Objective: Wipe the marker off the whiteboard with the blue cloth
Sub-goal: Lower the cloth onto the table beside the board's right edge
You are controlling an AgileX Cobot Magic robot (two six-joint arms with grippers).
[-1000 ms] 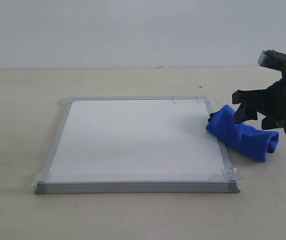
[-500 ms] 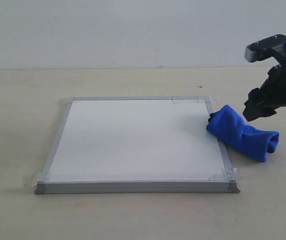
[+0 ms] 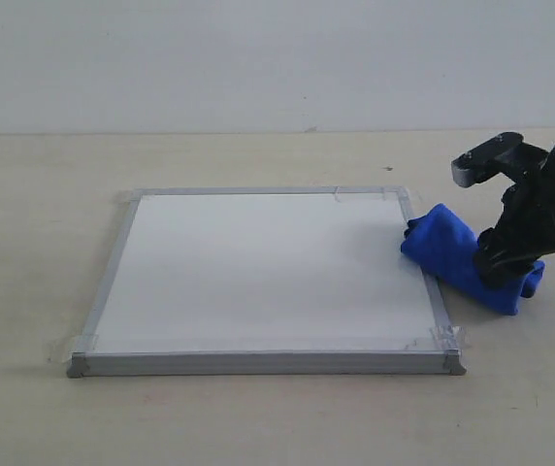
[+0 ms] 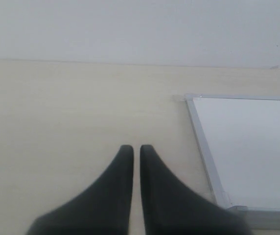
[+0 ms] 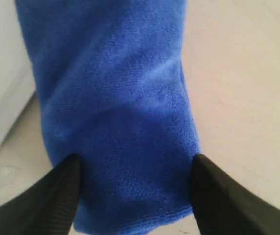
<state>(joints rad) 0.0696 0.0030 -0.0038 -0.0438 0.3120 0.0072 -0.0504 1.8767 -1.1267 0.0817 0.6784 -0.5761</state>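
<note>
Worktop: pale beige, matte, running back to a plain white wall.

Whiteboard: lies flat at the middle of the worktop, its thin silver-grey frame square to the exterior view. Its face reads plain white all over.

Tape: clear strips hold the board's corners to the worktop, clearest at the near right corner.

Blue cloth: a bunched, rolled length of bright blue. It lies on the worktop at the board's right side. One end rests on the right frame rail near the far right corner, and the rest runs off towards the near right.

Right claw: down on the cloth's outer end, off the board. In the right wrist view its two black fingers are spread wide, one at each side of the cloth, with the fabric filling the space between them. Whether they press into it I cannot tell.

Left claw: the black fingers are drawn together with only a thin slit left, and nothing is held. It hangs over bare worktop, beside the board's left frame rail and apart from it.
</note>
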